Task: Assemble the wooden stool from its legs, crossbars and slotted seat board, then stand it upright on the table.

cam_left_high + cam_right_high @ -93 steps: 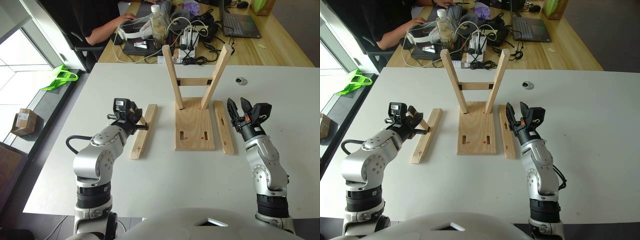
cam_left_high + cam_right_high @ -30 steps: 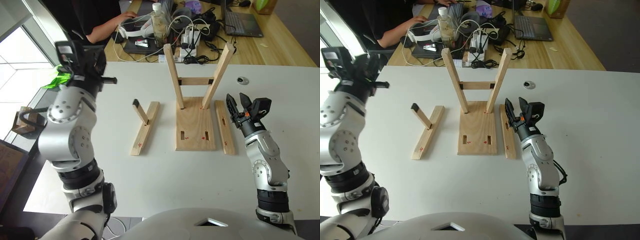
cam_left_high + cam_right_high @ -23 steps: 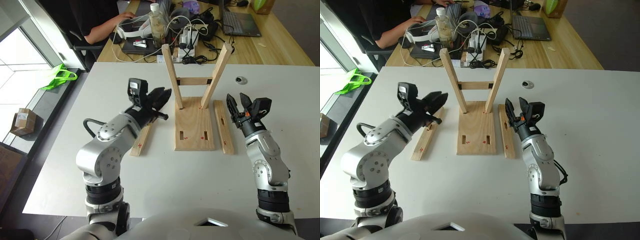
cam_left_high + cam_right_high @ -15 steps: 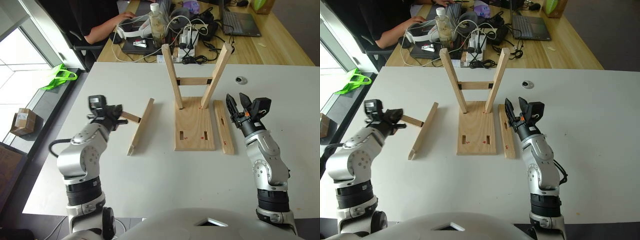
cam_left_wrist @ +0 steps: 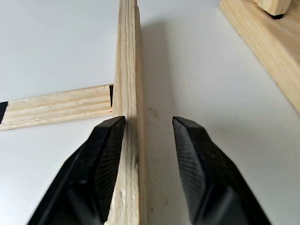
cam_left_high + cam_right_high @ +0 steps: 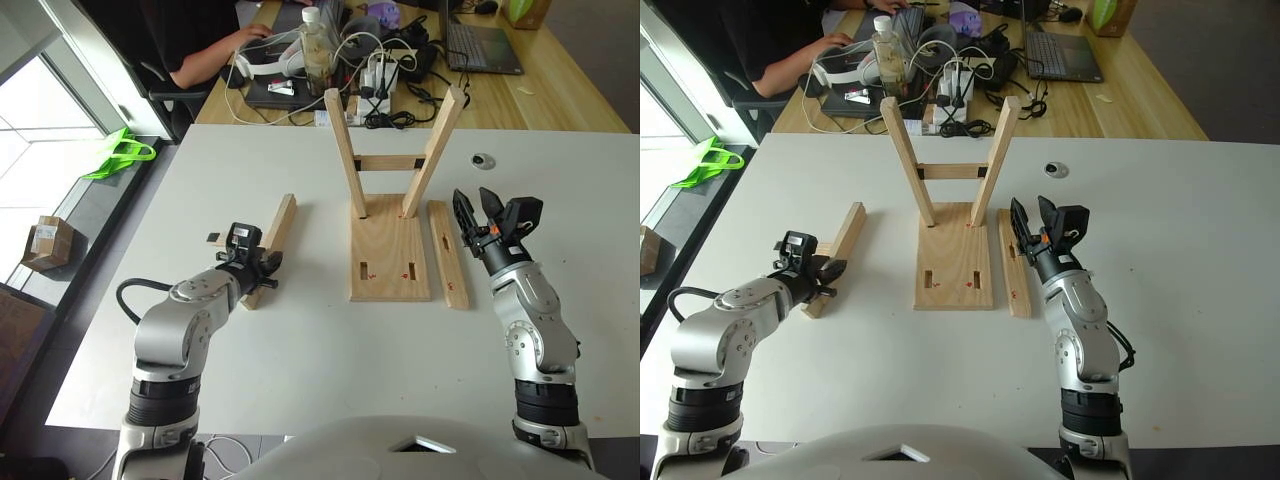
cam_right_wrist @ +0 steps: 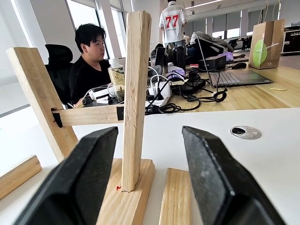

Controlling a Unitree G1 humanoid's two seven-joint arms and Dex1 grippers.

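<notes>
Left gripper (image 5: 148, 125), jaws apart, is straddling the near end of one loose leg (image 6: 272, 240) at 9 o'clock of the single seat board (image 6: 390, 262). Right gripper (image 6: 472, 201), jaws apart, is hovering beside the other loose leg (image 6: 446, 255) at 3 o'clock. Two upright legs (image 6: 345, 150), one crossbar (image 6: 390, 162) joining them, are standing at the board's 12 o'clock end. Half a second ago the left gripper was farther left, at the tip of the side crossbar (image 5: 56, 106).

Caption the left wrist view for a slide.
Open left claw at a loose leg, its crossbar jutting sideways.

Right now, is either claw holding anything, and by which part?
Nothing is held. The left claw, open, straddles the loose leg near its crossbar; the right claw is open and empty.
</notes>
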